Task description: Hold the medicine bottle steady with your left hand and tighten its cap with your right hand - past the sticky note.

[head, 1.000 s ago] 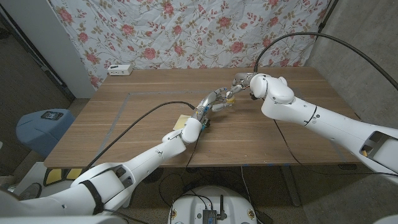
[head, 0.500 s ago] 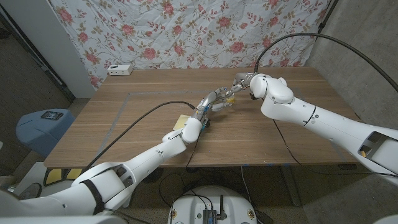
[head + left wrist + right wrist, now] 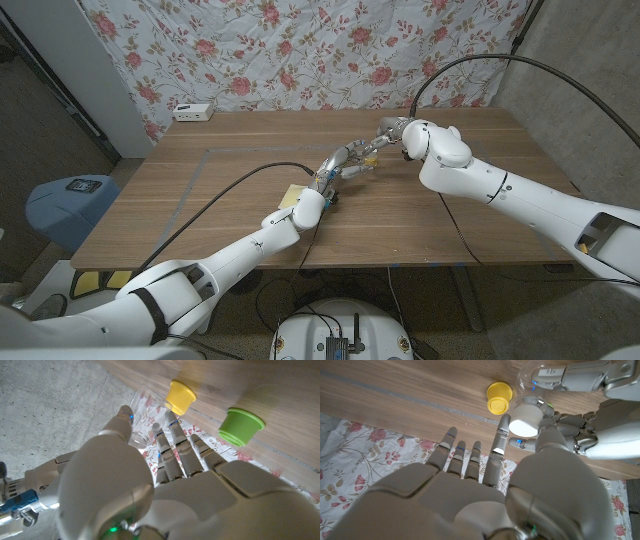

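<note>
Your left hand (image 3: 340, 165) is a little right of the centre of the head view, over the wooden table (image 3: 200, 190). Its fingers are curled around the medicine bottle (image 3: 532, 382), a clear one, and they hold it. In the right wrist view you see the bottle in the upper right part of the frame, with its white cap (image 3: 525, 420) pointing toward your right hand (image 3: 390, 132). Your right hand has its fingers (image 3: 462, 457) spread apart and straight; one finger and the thumb lie beside the cap, but I cannot tell whether they really pinch it. A yellow cup (image 3: 499, 398) stands on the table just beside the bottle, and a green cup (image 3: 240, 426) is near it. The yellow sticky note (image 3: 292, 194) lies at the left forearm, below the hands.
</note>
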Motion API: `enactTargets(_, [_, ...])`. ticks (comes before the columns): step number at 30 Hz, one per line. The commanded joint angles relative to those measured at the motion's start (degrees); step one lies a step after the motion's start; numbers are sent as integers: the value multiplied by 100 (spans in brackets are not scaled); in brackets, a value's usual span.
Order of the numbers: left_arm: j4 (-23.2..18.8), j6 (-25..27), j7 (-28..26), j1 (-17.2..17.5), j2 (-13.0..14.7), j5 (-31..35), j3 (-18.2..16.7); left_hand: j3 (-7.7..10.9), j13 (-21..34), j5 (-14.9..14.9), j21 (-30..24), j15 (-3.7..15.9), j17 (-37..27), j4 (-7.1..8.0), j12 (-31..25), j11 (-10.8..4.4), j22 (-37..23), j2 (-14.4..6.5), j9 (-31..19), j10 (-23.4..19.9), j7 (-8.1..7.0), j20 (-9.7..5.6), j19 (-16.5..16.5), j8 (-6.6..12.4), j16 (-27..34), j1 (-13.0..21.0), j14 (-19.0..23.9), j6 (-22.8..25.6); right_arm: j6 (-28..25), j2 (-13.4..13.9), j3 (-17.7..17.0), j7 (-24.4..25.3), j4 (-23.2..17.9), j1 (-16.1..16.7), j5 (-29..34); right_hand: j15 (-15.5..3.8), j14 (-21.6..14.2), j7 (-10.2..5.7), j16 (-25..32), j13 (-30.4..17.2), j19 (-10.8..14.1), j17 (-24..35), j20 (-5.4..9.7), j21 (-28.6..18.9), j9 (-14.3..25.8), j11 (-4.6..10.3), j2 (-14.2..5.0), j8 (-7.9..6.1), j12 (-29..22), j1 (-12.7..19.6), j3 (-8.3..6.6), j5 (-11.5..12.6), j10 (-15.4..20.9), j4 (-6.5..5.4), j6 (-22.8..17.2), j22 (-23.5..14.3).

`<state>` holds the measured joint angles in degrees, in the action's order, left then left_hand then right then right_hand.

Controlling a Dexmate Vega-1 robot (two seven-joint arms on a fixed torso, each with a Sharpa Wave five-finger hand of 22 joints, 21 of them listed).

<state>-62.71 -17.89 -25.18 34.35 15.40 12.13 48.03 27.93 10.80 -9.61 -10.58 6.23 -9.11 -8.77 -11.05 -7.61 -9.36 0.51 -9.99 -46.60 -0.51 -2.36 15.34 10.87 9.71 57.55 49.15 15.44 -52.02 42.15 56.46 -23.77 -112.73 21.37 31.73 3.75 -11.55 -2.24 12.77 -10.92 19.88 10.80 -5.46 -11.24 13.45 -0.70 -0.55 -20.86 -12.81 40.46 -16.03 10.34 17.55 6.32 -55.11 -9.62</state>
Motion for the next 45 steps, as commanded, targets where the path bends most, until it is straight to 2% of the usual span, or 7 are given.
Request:
enactTargets(1, [-96, 35, -17, 50, 29, 16, -5, 48, 17, -49, -1, 481, -4, -7, -22, -179, -13, -56, -14, -220, -33, -739, -17, -9, 17, 39, 13, 6, -105, -25, 63, 138, -50, 27, 51, -24, -101, -150, 42, -20, 97, 31, 11, -39, -2, -10, 8, -62, -39, -63, 41, -16, 151, 7, -318, -18])
enactTargets(20, [-161, 58, -67, 121, 49, 23, -29, 52, 17, -50, 0, 470, -4, 1, -23, -192, -13, -65, -14, -218, -40, -725, -20, -11, 19, 28, 24, 3, -416, -150, 197, 450, -60, 73, 261, -130, -423, -150, 90, -13, 318, 24, 77, -56, -77, 63, 25, -228, -76, -182, 105, -13, 621, 50, -985, -24])
enactTargets(32, [-256, 86, -84, 178, 85, 36, -46, 51, 16, -49, 0, 472, -6, 1, -21, -191, -13, -66, -14, -214, -37, -724, -19, -11, 24, 25, 33, 6, -588, -186, 223, 667, -101, 142, 307, -233, -631, -135, 115, -2, 439, 21, 122, -56, -132, 214, -7, -342, -82, -195, 107, -5, 926, 94, -1463, -26])
enactTargets(41, [-315, 114, -102, 215, 99, 50, -56, 51, 16, -49, 1, 473, -4, -4, -22, -191, -13, -58, -14, -213, -39, -724, -20, -12, 19, 27, 24, 5, -590, -148, 205, 743, -156, 172, 220, -225, -655, -106, 109, 1, 445, 24, 119, -46, -150, 159, 11, -327, -70, -251, 133, -14, 980, 83, -1489, -26])
enactTargets(42, [-321, 117, -102, 218, 101, 52, -57, 53, 16, -49, 0, 471, -4, -2, -23, -190, -13, -61, -14, -218, -36, -726, -19, -10, 18, 25, 25, 8, -576, -133, 206, 736, -167, 168, 208, -224, -655, -89, 102, 1, 443, 28, 117, -40, -160, 211, 28, -304, -53, -316, 160, -22, 977, 59, -1471, -27])
enactTargets(44, [-323, 116, -111, 223, 99, 53, -60, 53, 16, -49, 1, 469, -5, 0, -20, -183, -13, -63, -14, -210, -38, -719, -21, -14, 21, 22, 28, -1, -543, -96, 201, 683, -194, 151, 164, -213, -652, -88, 91, 1, 427, 34, 102, -26, -174, 138, 54, -256, -27, -421, 204, -31, 970, 21, -1410, -27])
enactTargets(45, [-326, 118, -107, 223, 100, 54, -59, 54, 16, -49, 0, 471, -4, -2, -22, -196, -13, -62, -14, -215, -45, -723, -19, -13, 19, 24, 25, 2, -518, -74, 201, 657, -207, 141, 144, -179, -609, -112, 61, 1, 388, 40, 86, -6, -187, 86, 92, -179, 20, -549, 259, -38, 919, -21, -1290, -28])
